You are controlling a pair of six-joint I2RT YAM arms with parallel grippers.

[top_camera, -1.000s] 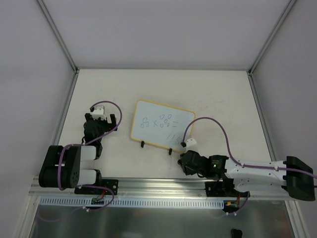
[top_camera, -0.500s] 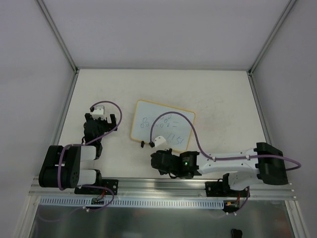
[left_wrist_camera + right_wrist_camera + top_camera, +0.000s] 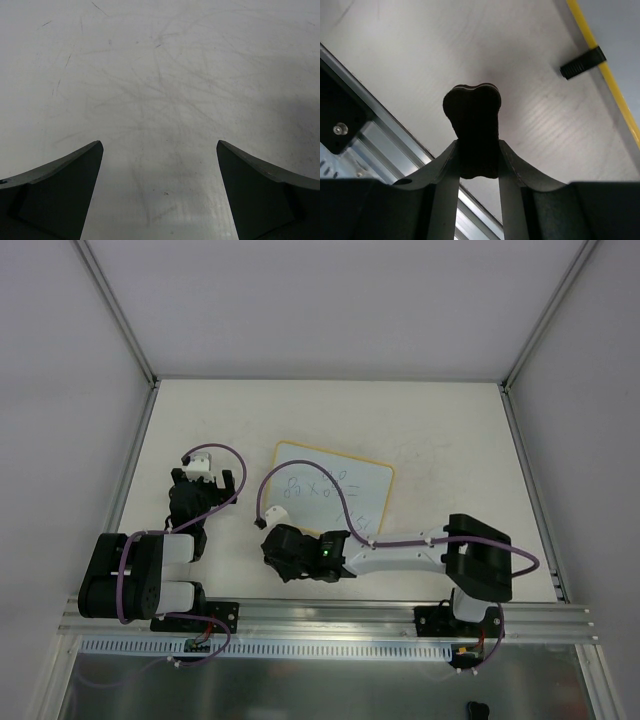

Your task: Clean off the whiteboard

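since a second ago the right arm point(image 3: 400, 545) has swung way left. it was off the right front corner of the whiteboard point(image 3: 335, 490), and now the right pincer point(image 3: 272, 555) sits by the left front corner. the left arm point(image 3: 140, 570) hasn't budged.

the right arm lies low, stretched sideways across the surface point(image 3: 450, 440) in front of the board, which sits mid-surface with dark marks on it.

the top view hides the grip, but the right wrist cam shows that pincer clenched on a black bone-shaped eraser point(image 3: 471, 107), with a clip foot point(image 3: 582, 63) off to the upper right, apart from it. the left pincer point(image 3: 159, 145) is released, fingers spread wide over scuffed surface.
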